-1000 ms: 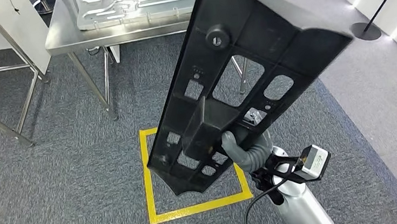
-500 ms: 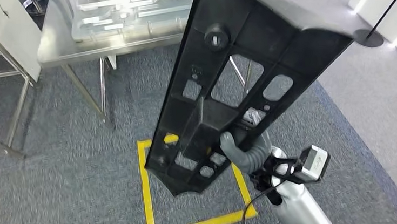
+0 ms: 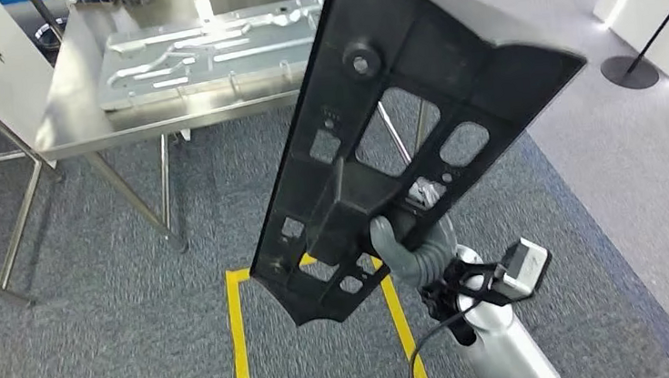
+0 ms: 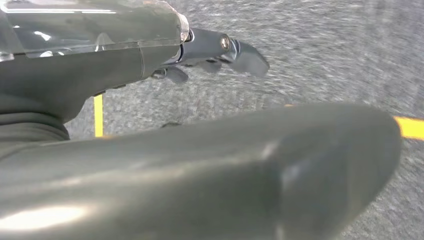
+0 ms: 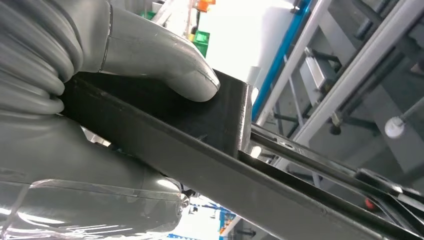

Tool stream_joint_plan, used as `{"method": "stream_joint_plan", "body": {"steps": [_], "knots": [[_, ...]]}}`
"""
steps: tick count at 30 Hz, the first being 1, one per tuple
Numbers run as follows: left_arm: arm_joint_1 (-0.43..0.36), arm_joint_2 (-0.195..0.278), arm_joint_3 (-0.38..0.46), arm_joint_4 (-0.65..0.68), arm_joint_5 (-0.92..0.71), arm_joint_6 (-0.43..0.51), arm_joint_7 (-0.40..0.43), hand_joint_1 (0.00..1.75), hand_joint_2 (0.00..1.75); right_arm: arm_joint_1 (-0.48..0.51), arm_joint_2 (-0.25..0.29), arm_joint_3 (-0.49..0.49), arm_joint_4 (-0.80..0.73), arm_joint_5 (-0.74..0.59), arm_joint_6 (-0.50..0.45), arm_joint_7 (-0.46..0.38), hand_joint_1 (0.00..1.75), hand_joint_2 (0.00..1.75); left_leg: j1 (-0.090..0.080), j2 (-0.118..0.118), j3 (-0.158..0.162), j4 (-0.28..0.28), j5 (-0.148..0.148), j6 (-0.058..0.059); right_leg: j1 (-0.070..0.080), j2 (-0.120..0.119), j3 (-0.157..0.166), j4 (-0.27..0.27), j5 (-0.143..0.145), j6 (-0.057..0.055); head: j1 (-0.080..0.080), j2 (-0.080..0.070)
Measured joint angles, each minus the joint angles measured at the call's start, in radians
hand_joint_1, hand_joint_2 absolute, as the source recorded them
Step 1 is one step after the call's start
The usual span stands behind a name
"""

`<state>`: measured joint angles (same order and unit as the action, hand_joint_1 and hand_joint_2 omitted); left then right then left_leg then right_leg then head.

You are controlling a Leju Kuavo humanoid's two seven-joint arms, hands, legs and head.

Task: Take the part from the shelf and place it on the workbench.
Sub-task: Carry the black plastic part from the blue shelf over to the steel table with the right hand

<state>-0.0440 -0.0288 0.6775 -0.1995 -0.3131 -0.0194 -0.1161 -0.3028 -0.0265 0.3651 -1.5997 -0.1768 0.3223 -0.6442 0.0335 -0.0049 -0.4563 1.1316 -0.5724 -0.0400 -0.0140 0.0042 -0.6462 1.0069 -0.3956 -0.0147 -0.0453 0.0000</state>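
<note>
Right hand (image 3: 406,247) grips the long black plastic perforated panel (image 3: 398,119) at its raised central block, holding it tilted upward above the grey carpet. Left hand (image 4: 220,50), empty with fingers loosely extended, hangs over yellow floor tape (image 4: 98,115). Beyond the panel stands the stainless steel workbench (image 3: 77,102), carrying a silver stamped metal sheet (image 3: 201,59).

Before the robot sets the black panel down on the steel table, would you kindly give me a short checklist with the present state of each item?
1. Right hand grips the black panel: ok.
2. Thumb presses on the panel's raised block: ok.
3. Steel table in sight ahead: ok.
4. Free room on the table: not ok, a metal plate covers much of it.
5. Left hand holds nothing: ok.
6. Panel's far end free of obstacles: cannot tell.
</note>
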Motion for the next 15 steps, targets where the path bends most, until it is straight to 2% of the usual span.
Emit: {"method": "stream_joint_plan", "body": {"steps": [2, 3, 4, 5, 6, 7, 8, 9, 10, 13, 14, 15], "knots": [[0.000, 0.000, 0.005, 0.000, -0.001, 0.000, -0.001, 0.00, 0.00, 0.000, 0.000, 0.000, 0.001, -0.001, -0.003, 0.007, 1.75, 1.75, -0.004, 0.000, -0.091, 0.108, -0.067, 0.001, 0.005, 0.004, 0.025, -0.001, -0.022, -0.007, 0.000, 0.000], [0.002, 0.000, 0.007, 0.000, -0.002, 0.000, -0.001, 0.00, 0.00, 0.000, 0.000, 0.000, 0.002, -0.002, -0.004, 0.009, 1.75, 1.75, -0.007, 0.000, -0.129, 0.132, -0.103, 0.003, 0.008, 0.007, 0.039, -0.001, -0.034, -0.009, 0.000, 0.000], [0.003, 0.000, 0.009, 0.000, -0.003, 0.000, -0.002, 0.00, 0.00, 0.001, 0.000, 0.000, 0.002, -0.004, -0.006, 0.011, 1.75, 1.75, -0.011, 0.000, -0.154, 0.131, -0.121, 0.007, 0.012, 0.009, 0.054, -0.001, -0.045, -0.011, 0.000, 0.000], [0.004, 0.000, 0.009, 0.000, -0.003, 0.000, -0.002, 0.00, 0.00, 0.000, 0.000, -0.001, 0.002, -0.005, -0.006, 0.011, 1.75, 1.75, -0.014, 0.000, -0.165, 0.103, -0.106, 0.014, 0.016, 0.011, 0.069, -0.001, -0.056, -0.012, 0.000, 0.000], [0.004, 0.000, 0.010, 0.000, -0.004, -0.001, -0.002, 0.00, 0.00, 0.000, 0.000, -0.001, 0.003, -0.005, -0.007, 0.012, 1.75, 1.75, -0.019, 0.000, -0.168, 0.053, -0.060, 0.024, 0.021, 0.011, 0.086, -0.001, -0.068, -0.013, 0.000, 0.000], [0.005, 0.001, 0.010, 0.000, -0.004, -0.001, -0.002, 0.00, 0.00, 0.000, 0.000, -0.001, 0.003, -0.002, -0.010, 0.013, 1.75, 1.75, -0.027, -0.001, -0.167, -0.006, 0.011, 0.038, 0.025, 0.011, 0.101, 0.000, -0.079, -0.013, 0.000, 0.000], [0.006, 0.001, 0.011, 0.000, -0.005, -0.001, -0.002, 0.00, 0.00, 0.000, 0.000, -0.001, 0.004, 0.003, -0.014, 0.015, 1.75, 1.75, -0.033, -0.002, -0.165, -0.054, 0.066, 0.050, 0.028, 0.012, 0.112, 0.000, -0.090, -0.011, 0.000, 0.000], [0.007, 0.002, 0.012, 0.000, -0.006, -0.001, -0.003, 0.00, 0.00, 0.000, 0.000, -0.001, 0.005, 0.011, -0.018, 0.018, 1.75, 1.75, -0.039, -0.004, -0.164, -0.086, 0.108, 0.060, 0.031, 0.012, 0.120, 0.000, -0.099, -0.009, 0.000, 0.000], [0.008, 0.003, 0.013, 0.000, -0.006, -0.001, -0.003, 0.00, 0.00, 0.000, 0.000, -0.001, 0.006, 0.020, -0.023, 0.021, 1.75, 1.75, -0.041, -0.006, -0.164, -0.102, 0.126, 0.067, 0.032, 0.013, 0.125, 0.004, -0.104, -0.005, 0.000, 0.000], [0.004, 0.002, 0.015, 0.000, -0.007, -0.002, -0.006, 0.00, 0.00, -0.001, -0.001, -0.003, 0.006, 0.038, -0.036, 0.026, 1.75, 1.75, -0.034, -0.014, -0.140, -0.119, 0.130, 0.078, 0.033, 0.011, 0.132, 0.022, -0.117, 0.012, 0.000, 0.000], [0.003, 0.001, 0.016, 0.000, -0.007, -0.002, -0.007, 0.00, 0.00, -0.003, -0.001, -0.004, 0.005, 0.040, -0.038, 0.026, 1.75, 1.75, -0.033, -0.016, -0.129, -0.122, 0.130, 0.080, 0.031, 0.009, 0.122, 0.046, -0.133, 0.019, 0.000, 0.000], [0.003, 0.000, 0.016, 0.000, -0.008, -0.003, -0.008, 0.00, 0.00, -0.003, -0.001, -0.006, 0.005, 0.040, -0.039, 0.025, 1.75, 1.75, -0.031, -0.018, -0.121, -0.125, 0.129, 0.082, 0.028, 0.008, 0.099, 0.091, -0.156, 0.026, 0.000, 0.000]]}}
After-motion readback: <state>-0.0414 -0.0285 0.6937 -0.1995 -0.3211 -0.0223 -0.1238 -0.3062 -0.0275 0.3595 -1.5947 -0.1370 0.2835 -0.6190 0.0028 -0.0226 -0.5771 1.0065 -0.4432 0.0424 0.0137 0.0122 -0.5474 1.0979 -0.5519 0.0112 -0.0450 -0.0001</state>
